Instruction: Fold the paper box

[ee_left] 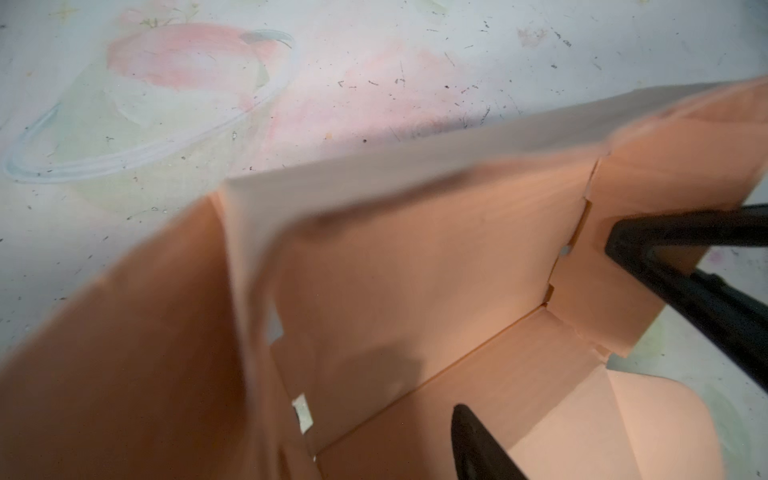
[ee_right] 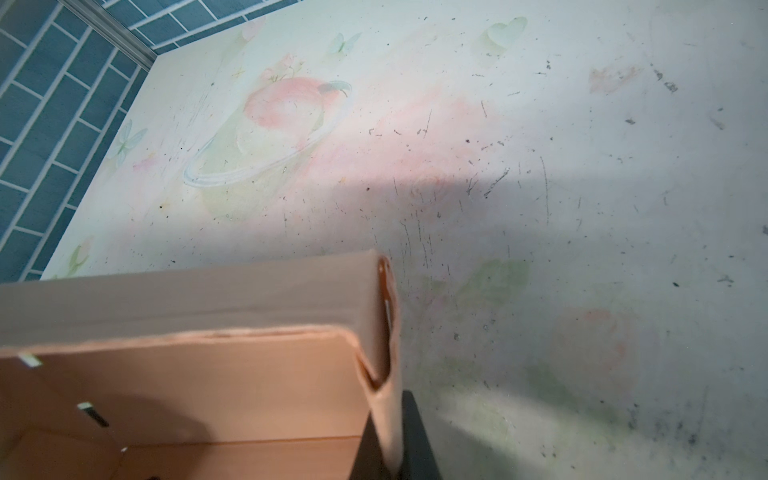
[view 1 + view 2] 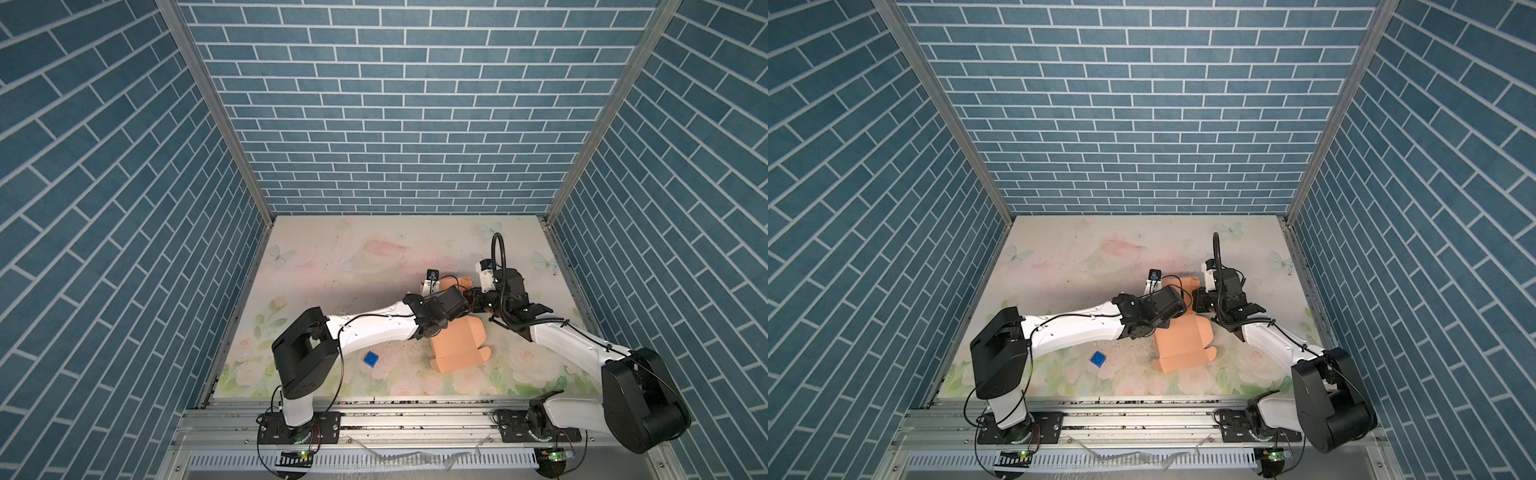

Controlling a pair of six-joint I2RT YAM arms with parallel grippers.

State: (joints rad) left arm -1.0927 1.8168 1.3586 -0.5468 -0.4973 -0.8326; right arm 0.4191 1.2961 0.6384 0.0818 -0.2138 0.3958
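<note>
Right of centre in both top views, the right gripper (image 2: 388,455) pinched a wall of the paper box (image 3: 455,351); the left gripper (image 1: 536,328) stood with its jaws apart inside it.

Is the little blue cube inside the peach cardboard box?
No, in a top view the small blue cube lies on the floral tabletop, apart from the peach-tan cardboard box.

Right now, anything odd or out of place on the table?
A small blue block lies loose on the table, apart from the box. In the right wrist view the box's doubled side wall bows open at the corner. The table is scuffed and speckled.
</note>
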